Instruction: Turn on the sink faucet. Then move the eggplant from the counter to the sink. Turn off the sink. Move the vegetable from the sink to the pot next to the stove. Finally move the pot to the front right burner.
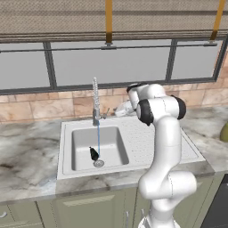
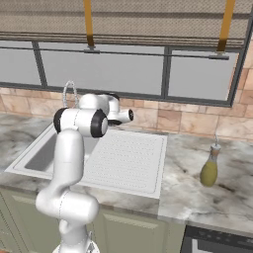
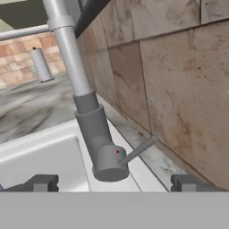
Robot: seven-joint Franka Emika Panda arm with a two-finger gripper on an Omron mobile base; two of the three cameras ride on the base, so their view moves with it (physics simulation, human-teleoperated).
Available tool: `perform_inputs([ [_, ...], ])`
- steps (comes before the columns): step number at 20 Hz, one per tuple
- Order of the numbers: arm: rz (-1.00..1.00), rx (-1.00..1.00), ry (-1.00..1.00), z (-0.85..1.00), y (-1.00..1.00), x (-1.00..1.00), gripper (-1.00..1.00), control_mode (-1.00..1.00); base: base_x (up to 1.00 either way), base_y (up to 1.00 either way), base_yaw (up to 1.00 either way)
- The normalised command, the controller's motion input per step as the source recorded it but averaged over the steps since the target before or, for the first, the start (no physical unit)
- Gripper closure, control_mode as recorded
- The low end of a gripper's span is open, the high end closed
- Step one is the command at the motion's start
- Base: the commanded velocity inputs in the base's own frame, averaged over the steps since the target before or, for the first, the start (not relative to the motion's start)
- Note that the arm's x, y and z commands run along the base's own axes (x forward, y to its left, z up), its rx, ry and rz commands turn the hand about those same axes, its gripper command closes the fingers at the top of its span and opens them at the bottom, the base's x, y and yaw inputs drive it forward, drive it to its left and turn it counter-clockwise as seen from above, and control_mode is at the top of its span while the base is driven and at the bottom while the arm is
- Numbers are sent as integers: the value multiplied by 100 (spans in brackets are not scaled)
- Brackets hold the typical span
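Hand view is showing the gripper with jaws standing wide apart, holding nothing, near the sink faucet base. Water is running into the sink, where the eggplant is lying beside the drain.

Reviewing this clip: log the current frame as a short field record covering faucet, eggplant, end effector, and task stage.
faucet: sink faucet running, a thin stream falls into the sink
eggplant: eggplant lies in the basin by the drain
end effector: end effector open, fingers either side of the faucet base, lever just ahead
other: olive-yellow bottle on the counter
stage: water not yet shut off
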Motion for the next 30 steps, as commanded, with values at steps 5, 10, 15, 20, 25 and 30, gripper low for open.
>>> perform_inputs([
  [5, 0, 0, -6, -2, 19, 1, -100, -100, 0, 0, 0],
  [10, 0, 0, -7, -6, 14, 5, -100, -100, 0, 0, 0],
  [15, 0, 0, -5, 0, 15, 5, -100, -100, 0, 0, 0],
  [20, 0, 0, -2, 0, 18, 8, -100, -100, 0, 0, 0],
  [25, 1, 0, -2, 0, 25, 8, -100, -100, 0, 0, 0],
  [30, 2, 0, -3, 1, 37, 2, -100, -100, 0, 0, 0],
])
